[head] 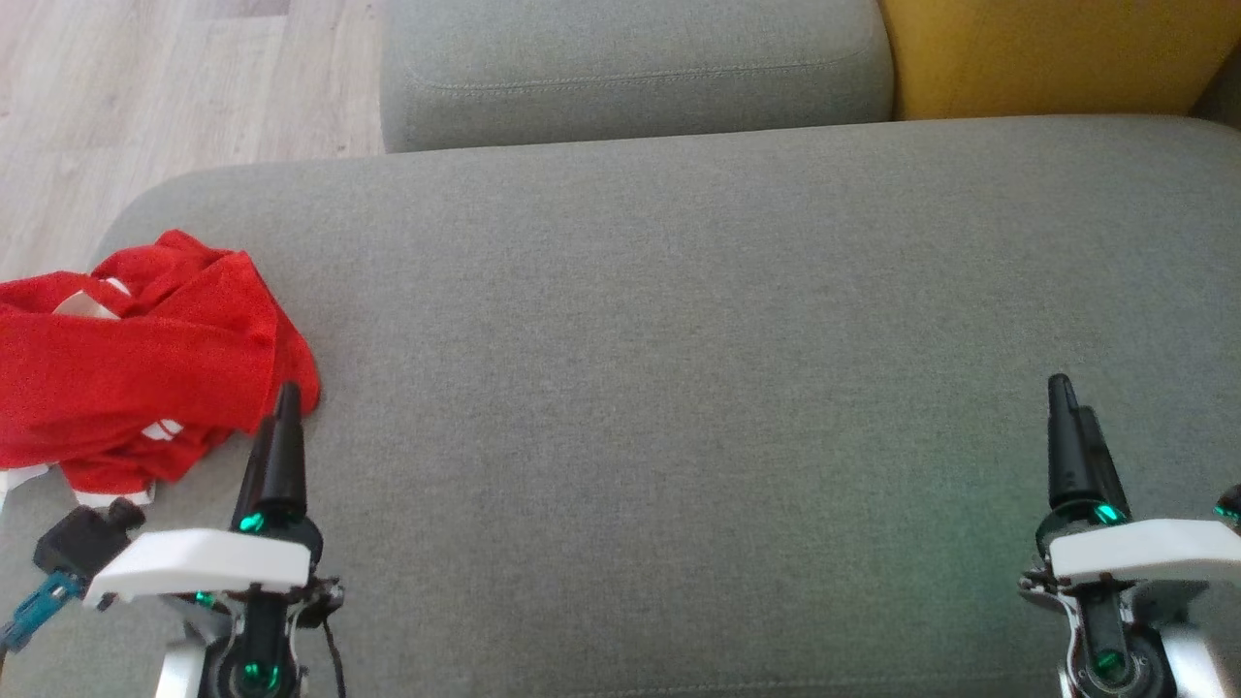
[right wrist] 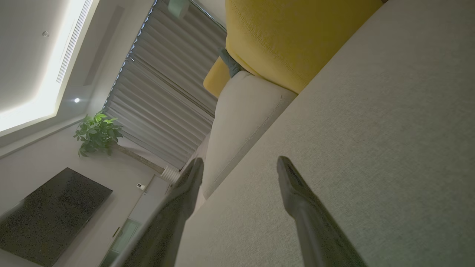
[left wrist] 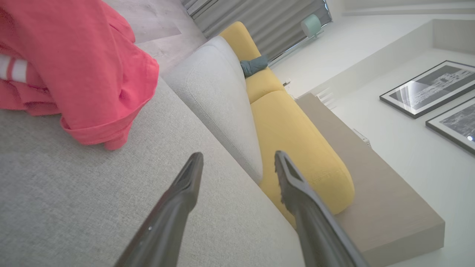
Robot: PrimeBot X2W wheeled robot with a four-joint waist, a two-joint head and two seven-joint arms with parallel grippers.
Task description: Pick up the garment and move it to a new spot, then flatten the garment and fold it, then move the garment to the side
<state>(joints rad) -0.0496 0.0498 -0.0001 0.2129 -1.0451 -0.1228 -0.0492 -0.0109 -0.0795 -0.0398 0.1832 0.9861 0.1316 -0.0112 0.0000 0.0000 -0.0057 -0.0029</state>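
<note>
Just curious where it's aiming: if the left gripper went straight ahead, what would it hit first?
Probably the grey back cushion; the left gripper points just past the red garment, though depth is unclear.

text: none legible | labels — none | numbers — none

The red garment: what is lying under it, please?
The red garment lies crumpled on the grey cushion, near its left end. The cushion's fabric shows along its right edge. Whether anything else lies beneath the folds cannot be seen, because the cloth covers it.
</note>
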